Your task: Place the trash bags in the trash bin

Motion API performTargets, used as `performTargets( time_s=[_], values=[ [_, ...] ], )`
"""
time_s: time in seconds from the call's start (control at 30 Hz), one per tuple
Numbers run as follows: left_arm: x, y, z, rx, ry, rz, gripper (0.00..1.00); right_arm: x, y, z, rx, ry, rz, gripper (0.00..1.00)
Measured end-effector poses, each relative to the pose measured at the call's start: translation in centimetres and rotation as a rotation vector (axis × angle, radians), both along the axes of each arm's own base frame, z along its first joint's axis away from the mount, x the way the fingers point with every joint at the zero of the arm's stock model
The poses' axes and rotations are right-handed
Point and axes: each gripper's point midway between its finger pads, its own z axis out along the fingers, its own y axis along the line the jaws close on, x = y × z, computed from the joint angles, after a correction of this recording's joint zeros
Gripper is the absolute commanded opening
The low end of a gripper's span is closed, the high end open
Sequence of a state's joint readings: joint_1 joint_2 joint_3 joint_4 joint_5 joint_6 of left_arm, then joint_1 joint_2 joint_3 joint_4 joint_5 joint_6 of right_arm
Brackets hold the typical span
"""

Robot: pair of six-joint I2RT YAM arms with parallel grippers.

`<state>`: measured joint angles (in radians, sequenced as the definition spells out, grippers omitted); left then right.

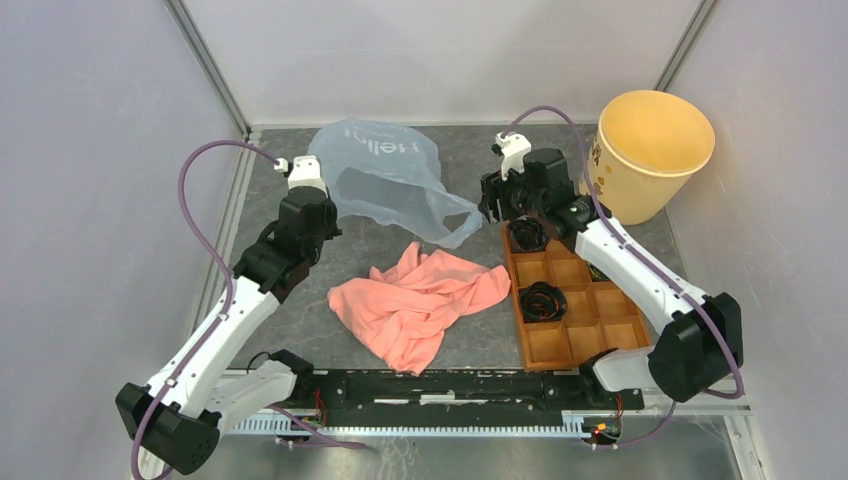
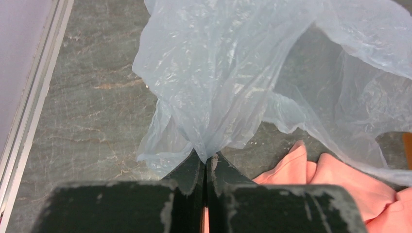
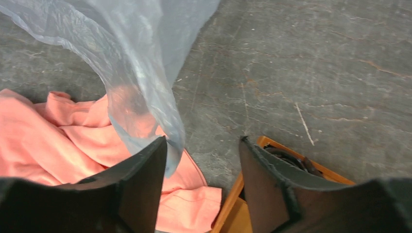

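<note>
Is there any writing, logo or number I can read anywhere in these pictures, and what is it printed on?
"Hello": pale lettering on the translucent blue trash bag, seen flipped in the top view.
Trash bin: small dark printed marks on its side, too small to read.
Wrist views: no text visible.

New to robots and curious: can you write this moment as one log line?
left gripper: shut on translucent pale-blue plastic bag | right gripper: open by bag's tail | round yellow-tan plastic bin: no bag inside
</note>
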<state>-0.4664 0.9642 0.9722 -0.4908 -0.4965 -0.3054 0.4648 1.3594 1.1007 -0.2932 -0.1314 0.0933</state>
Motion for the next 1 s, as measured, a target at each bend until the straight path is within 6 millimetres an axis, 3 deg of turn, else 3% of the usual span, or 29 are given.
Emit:
performTargets(
  time_s=[0.17,0.37,0.53,0.63,0.73,0.83,0.9,1.0],
  values=[
    [-0.1,0.2,-0.7,0.005,0.016,0.003,0.02,0.3,-1.8,1.2,-0.073,-0.02,-0.064,0.78],
    [0.2,0.3,-0.6,-0.015,0.008,-0.002,0.02,-0.7,-4.1,2.2,-0.144,-0.035,-0.118,0.83],
    [0.2,0.1,-0.3,-0.027,0.001,-0.015,0.02,-0.3,-7.1,6.4,-0.235,-0.125,-0.222,0.82],
    [0.1,0.0,-0.2,-0.032,-0.004,-0.02,0.02,0.9,-10.5,10.8,-0.32,-0.234,-0.394,0.82],
    [0.1,-0.2,-0.2,-0.036,-0.002,-0.029,0.02,1.5,-14.4,13.6,-0.408,-0.301,-0.564,0.83],
    [0.0,-0.5,-0.5,-0.041,0.007,-0.044,0.02,3.0,-17.9,14.3,-0.491,-0.301,-0.69,0.83],
    [0.1,-0.6,-0.7,-0.042,0.012,-0.049,0.02,4.2,-20.4,14.0,-0.54,-0.274,-0.756,0.82],
    [0.0,-0.8,-0.8,-0.046,0.017,-0.062,0.02,7.0,-22.6,13.0,-0.609,-0.222,-0.799,0.8]
  ],
)
